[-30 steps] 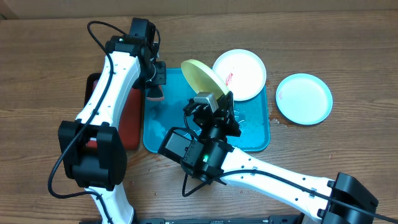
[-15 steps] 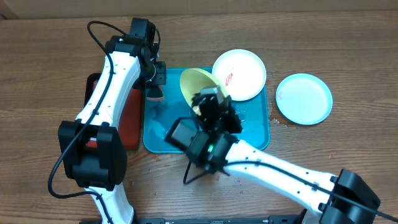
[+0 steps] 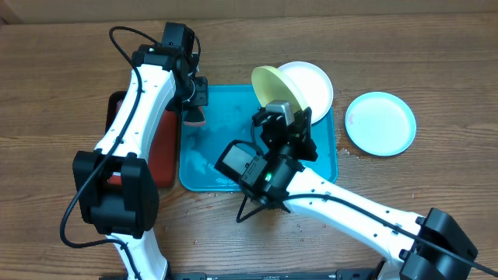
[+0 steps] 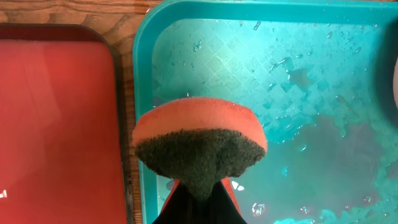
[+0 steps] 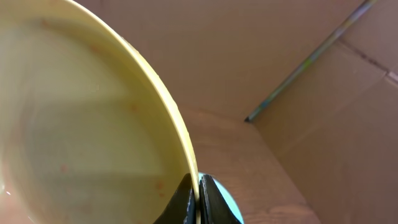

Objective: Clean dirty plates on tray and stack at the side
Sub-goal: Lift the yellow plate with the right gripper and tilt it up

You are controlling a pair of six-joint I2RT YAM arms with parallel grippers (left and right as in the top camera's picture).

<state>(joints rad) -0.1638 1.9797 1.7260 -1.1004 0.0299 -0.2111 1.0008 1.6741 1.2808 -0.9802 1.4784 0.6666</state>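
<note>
The yellow-green plate (image 3: pixel 272 84) stands tilted on edge above the turquoise tray (image 3: pixel 214 152), its rim pinched in my shut right gripper (image 3: pixel 292 117). In the right wrist view that plate (image 5: pixel 81 124) fills the left side, with the gripper (image 5: pixel 199 200) shut on its rim. The white plate (image 3: pixel 317 87) lies at the tray's far right corner, partly hidden behind the yellow-green one. A pale blue plate (image 3: pixel 380 123) lies on the table right of the tray. My left gripper (image 3: pixel 194 107) holds an orange sponge (image 4: pixel 199 140) over the wet tray's (image 4: pixel 323 74) left edge.
A red tray with a black rim (image 3: pixel 162 152) lies against the turquoise tray's left side, also in the left wrist view (image 4: pixel 56 124). Water drops and faint reddish streaks cover the turquoise tray's floor. Cardboard walls show behind in the right wrist view.
My right gripper has carried the yellow-green plate to the right, over towards the white plate. The left arm and its sponge have stayed put.
</note>
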